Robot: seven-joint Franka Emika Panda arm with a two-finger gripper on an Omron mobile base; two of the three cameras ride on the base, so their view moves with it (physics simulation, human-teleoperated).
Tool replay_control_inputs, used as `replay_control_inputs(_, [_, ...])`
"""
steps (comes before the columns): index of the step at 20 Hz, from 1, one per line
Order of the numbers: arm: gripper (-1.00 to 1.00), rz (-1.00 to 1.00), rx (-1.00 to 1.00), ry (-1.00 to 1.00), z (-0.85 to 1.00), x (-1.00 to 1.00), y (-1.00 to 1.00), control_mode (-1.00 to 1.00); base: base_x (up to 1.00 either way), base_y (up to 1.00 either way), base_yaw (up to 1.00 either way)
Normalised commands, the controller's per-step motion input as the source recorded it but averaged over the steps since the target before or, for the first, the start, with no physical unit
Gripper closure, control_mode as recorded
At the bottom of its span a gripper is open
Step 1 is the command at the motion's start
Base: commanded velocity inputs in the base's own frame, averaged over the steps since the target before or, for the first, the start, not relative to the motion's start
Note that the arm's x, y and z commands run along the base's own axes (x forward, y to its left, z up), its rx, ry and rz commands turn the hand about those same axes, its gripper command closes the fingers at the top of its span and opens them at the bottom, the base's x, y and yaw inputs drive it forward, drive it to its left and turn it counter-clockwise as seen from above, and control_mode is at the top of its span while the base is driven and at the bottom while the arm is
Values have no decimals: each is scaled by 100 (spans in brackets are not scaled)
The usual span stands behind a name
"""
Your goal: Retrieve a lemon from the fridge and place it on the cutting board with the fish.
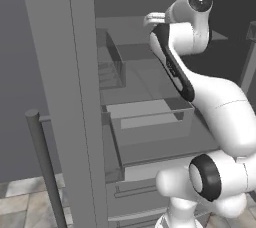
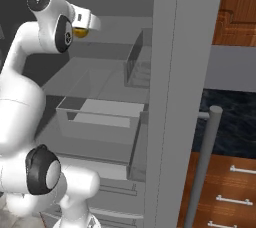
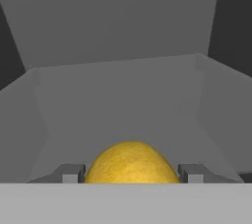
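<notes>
The lemon (image 3: 131,161), round and yellow-orange, sits between my two fingertips in the hand view, and both tips press against its sides. My gripper (image 3: 131,174) is shut on the lemon. From the right base view the lemon (image 2: 80,33) peeks out under my hand (image 2: 86,20), high inside the open grey fridge (image 2: 175,97), above an upper shelf. The fridge's open door (image 1: 65,97) stands tall at the left of the left base view. The cutting board and the fish are out of view.
A clear bin (image 1: 150,122) lies on the shelf below my hand. Door bins (image 2: 137,64) line the open door, whose bar handle (image 2: 205,162) stands in front. Wooden drawers (image 2: 235,182) and a dark counter (image 2: 225,117) are at right.
</notes>
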Motion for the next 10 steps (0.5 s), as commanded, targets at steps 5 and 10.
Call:
replay_control_inputs(5, [100,-4,0,0,0,-100,0,-100,0,0,0])
replay_control_inputs(10, [100,0,4,0,0,-100,0,-100,0,0,0])
